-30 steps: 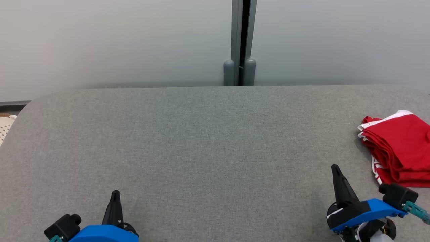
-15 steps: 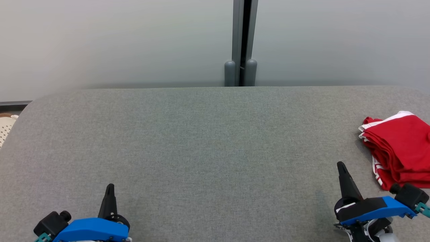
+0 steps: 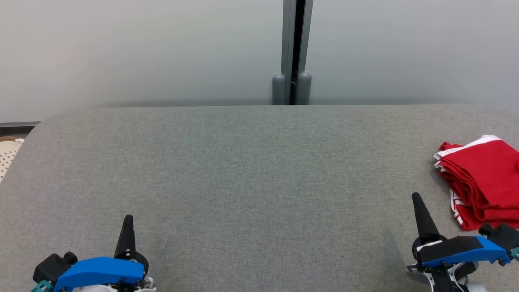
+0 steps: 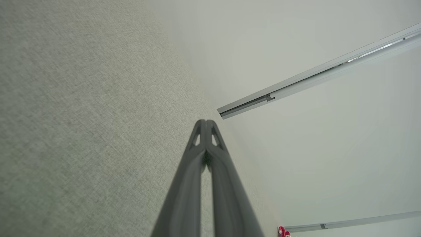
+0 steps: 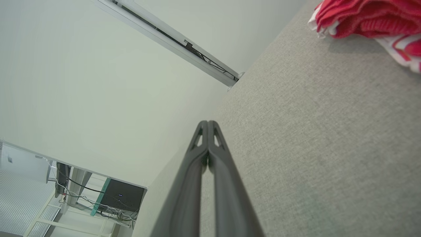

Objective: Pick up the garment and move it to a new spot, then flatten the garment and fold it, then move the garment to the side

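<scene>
Garment lies folded at the right edge of the table, so the job looks done. Both the left gripper and right gripper are closed tight and empty; the right one, just beside the pile, should avoid brushing it.

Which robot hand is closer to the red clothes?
Right. The right gripper is just beside the folded red garment, on its left and nearer the robot. The left gripper is far off across the gray surface, at the opposite side.
</scene>
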Robot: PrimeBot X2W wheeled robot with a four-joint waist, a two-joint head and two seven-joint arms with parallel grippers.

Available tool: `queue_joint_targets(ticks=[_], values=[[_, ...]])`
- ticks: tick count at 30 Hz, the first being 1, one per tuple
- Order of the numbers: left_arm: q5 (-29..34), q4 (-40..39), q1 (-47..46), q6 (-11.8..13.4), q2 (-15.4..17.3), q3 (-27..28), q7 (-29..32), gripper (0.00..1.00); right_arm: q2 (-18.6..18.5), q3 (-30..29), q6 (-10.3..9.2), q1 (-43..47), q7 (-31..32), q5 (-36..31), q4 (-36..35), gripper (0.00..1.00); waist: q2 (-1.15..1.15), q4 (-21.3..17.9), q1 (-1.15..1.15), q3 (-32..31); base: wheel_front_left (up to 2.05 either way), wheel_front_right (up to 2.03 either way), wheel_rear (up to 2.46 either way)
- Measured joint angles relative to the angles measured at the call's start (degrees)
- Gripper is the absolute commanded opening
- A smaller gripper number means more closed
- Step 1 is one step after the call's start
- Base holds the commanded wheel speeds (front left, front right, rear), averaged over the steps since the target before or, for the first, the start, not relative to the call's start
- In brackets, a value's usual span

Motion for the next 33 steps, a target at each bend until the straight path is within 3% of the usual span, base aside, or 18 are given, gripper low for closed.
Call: queue_joint_targets(ticks=[33], values=[[-14.88, -2.05, -1.91, -1.80, -0.93, 4.08, 4.79, 0.00, -0.01, -2.25, 0.00, 0.58, 4.79, 18.86, -3.05, 0.00, 0.00, 0.52, -0.01, -0.33, 0.00, 0.00, 0.00]])
